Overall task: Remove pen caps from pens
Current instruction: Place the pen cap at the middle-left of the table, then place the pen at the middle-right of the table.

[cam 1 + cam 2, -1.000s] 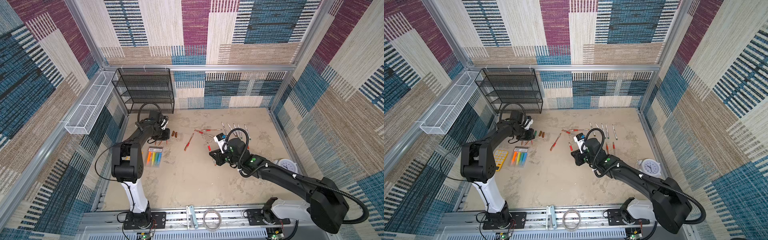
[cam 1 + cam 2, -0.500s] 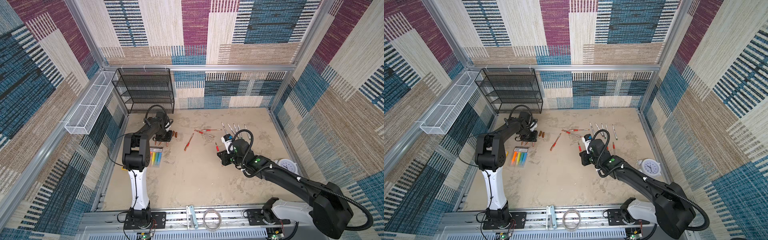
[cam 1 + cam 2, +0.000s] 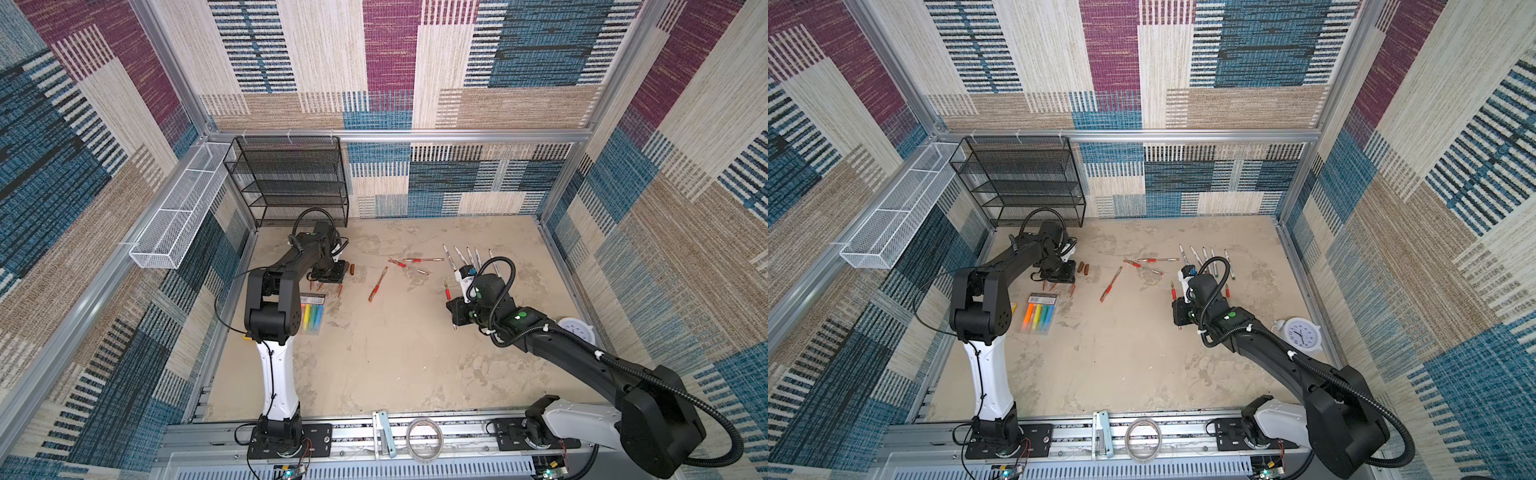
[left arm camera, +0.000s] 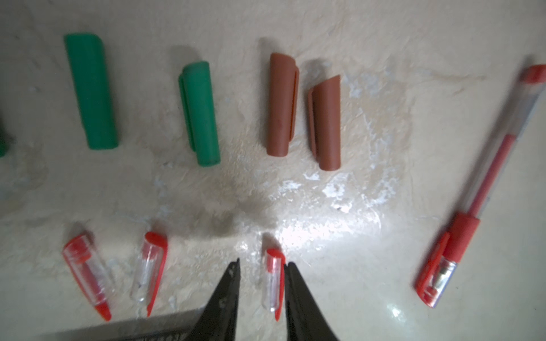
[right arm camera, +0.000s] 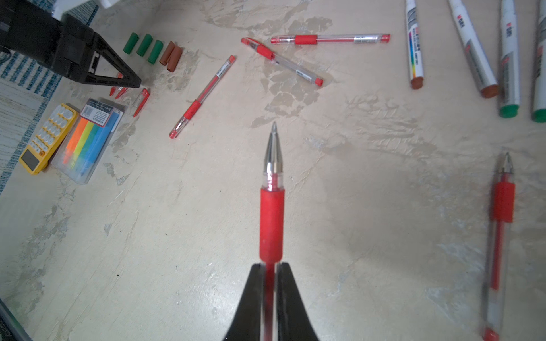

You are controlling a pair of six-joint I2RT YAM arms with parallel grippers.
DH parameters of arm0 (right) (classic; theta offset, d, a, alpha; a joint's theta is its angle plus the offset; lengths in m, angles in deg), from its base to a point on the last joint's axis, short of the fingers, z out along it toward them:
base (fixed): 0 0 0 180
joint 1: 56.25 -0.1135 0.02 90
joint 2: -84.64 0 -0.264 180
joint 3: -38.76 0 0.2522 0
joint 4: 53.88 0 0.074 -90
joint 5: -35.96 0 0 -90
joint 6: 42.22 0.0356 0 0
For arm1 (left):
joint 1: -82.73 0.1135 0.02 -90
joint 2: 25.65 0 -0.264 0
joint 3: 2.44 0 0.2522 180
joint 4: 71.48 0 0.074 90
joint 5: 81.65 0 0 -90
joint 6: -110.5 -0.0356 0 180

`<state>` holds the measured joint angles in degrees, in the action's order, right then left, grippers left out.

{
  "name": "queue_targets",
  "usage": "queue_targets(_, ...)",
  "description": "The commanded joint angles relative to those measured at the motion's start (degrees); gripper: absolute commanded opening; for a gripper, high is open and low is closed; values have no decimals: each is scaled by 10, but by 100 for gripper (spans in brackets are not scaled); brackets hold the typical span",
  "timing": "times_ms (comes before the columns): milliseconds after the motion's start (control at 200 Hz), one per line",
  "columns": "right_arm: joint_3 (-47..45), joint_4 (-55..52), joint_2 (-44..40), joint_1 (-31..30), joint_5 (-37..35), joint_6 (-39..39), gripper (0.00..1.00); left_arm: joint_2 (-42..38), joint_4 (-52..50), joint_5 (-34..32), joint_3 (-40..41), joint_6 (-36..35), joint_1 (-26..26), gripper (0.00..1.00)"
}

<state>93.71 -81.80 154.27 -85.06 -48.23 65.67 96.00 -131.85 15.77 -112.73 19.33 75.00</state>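
Nearest the base, the right pincer (image 5: 269, 265) is clamped shut on a bare-tipped red pen (image 5: 271, 224), held over the worktop (image 5: 206, 236). Further back, the left pincer (image 4: 261, 264) sits slightly open around a clear red cap (image 4: 273, 283) lying flat, beside the other pen caps (image 4: 201, 115). Risk imo: one finger looks to be touching that cap, so lifting off could drag it out of line.
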Motion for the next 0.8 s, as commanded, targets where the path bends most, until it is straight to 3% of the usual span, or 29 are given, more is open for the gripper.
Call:
queue_targets(0, 11, -7, 3, 7, -10, -9, 1, -37, -5, 0, 12, 7, -1, 34)
queue_targets(170, 28, -34, 32, 39, -22, -24, 1, -133, 15, 36, 77, 23, -7, 42)
queue_targets(531, 65, -45, 116, 103, -14, -55, 2, -400, 120, 89, 296, 4, -7, 66)
queue_targets(796, 99, -67, 177, 136, -38, -73, 4, -519, 177, 110, 403, -3, 15, 75)
